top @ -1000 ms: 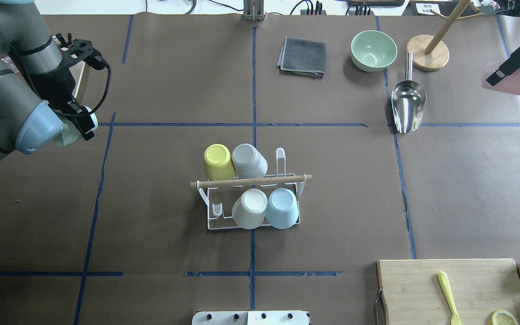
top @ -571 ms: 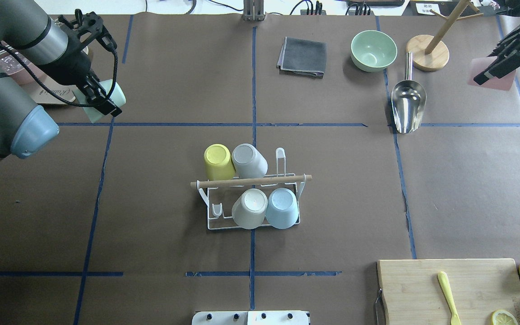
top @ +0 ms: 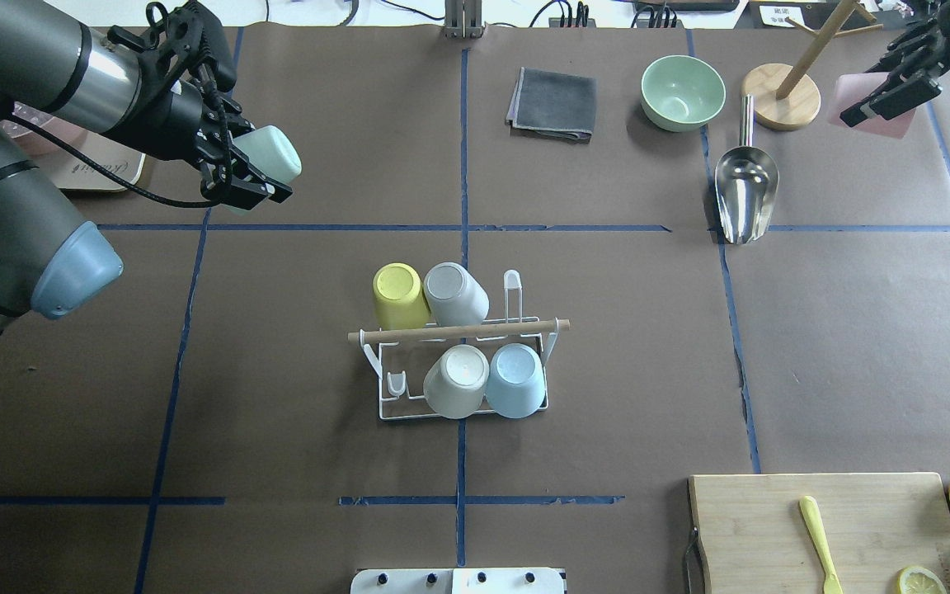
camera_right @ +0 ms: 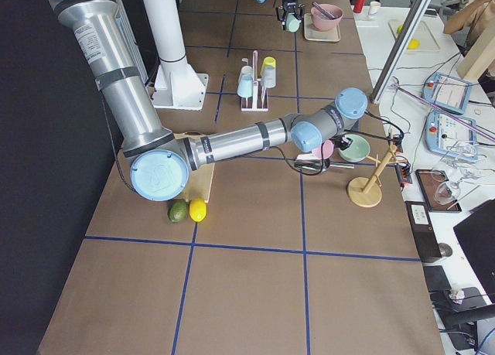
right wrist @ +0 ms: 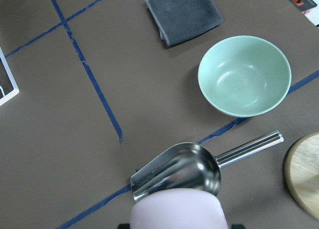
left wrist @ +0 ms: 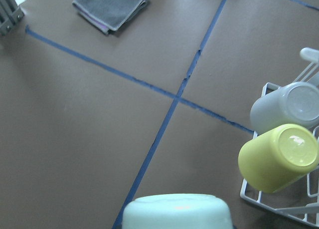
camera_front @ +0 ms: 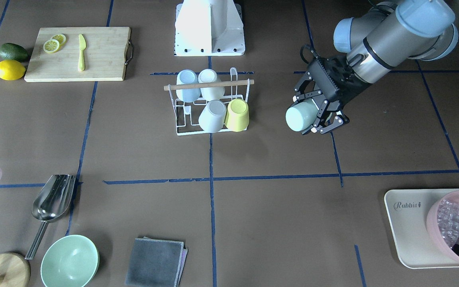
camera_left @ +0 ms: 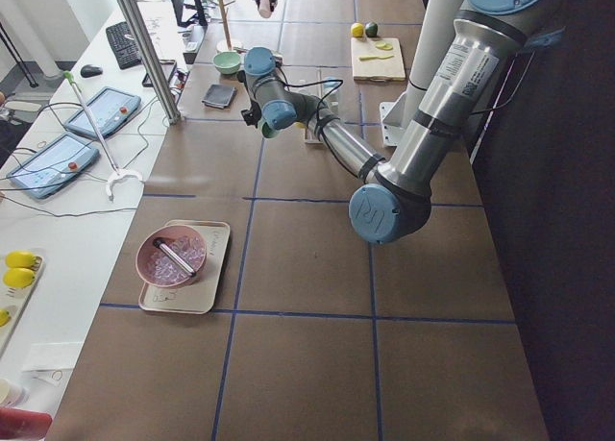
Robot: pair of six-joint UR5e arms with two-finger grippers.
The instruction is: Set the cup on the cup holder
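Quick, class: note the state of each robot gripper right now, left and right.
Left gripper: shut on the pale mint-green cup, held on its side above the table.
Right gripper: shut on the pale pink cup.

Cup holder [top: 524, 327] central; cloth [top: 553, 103], bowl [top: 683, 92], scoop [top: 745, 194] beyond; cutting board [top: 755, 528] near right

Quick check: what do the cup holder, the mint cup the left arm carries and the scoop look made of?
Cup holder: thin white coated wire, apparently metal, with a pale, unfinished-looking wooden rod on top. Mint cup: smooth, opaque, low sheen; plastic or ceramic, cannot tell. Scoop: polished metal, with bright mirror-like reflections.
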